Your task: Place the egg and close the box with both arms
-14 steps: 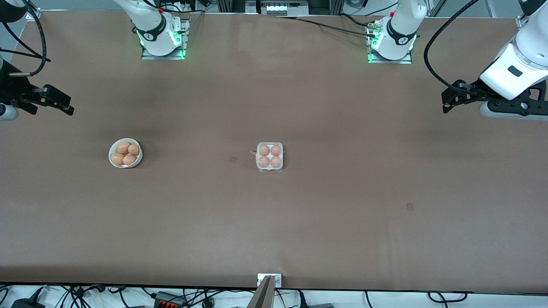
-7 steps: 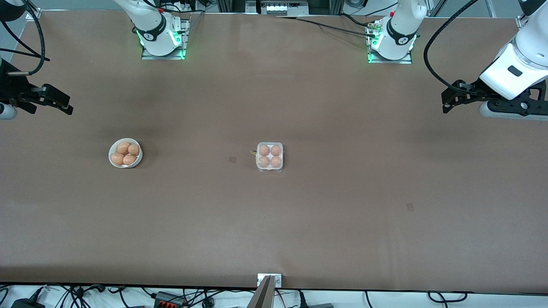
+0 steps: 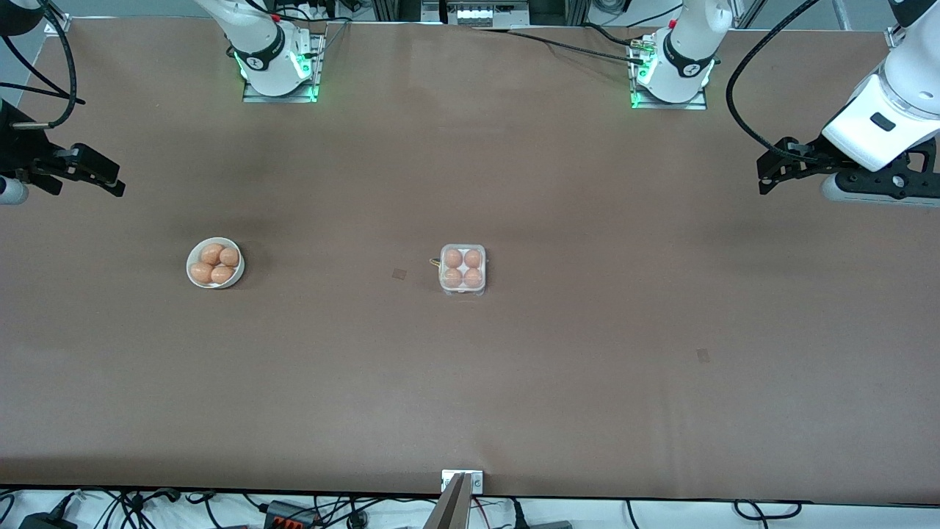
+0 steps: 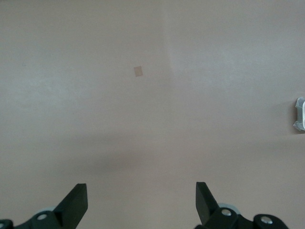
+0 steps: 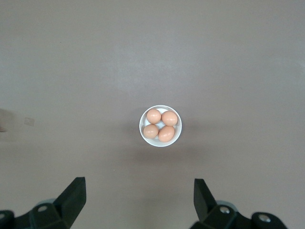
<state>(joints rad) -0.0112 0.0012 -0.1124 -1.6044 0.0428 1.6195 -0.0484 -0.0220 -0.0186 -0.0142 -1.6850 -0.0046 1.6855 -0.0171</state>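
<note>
- Sitting mid-table, the box (image 3: pixel 463 269) shows all four cells filled with smooth orange-brown eggs under its clear lid, which looks shut, so the task seems essentially done.
- Level with it toward the right arm's end, a round white bowl (image 3: pixel 214 263) keeps four matching eggs.
- Over that end, the right gripper (image 5: pixel 138 200) hangs with fingers wide apart, empty.
- The left gripper (image 4: pixel 140 202) waits likewise over bare matte brown table (image 3: pixel 587 367).
</note>
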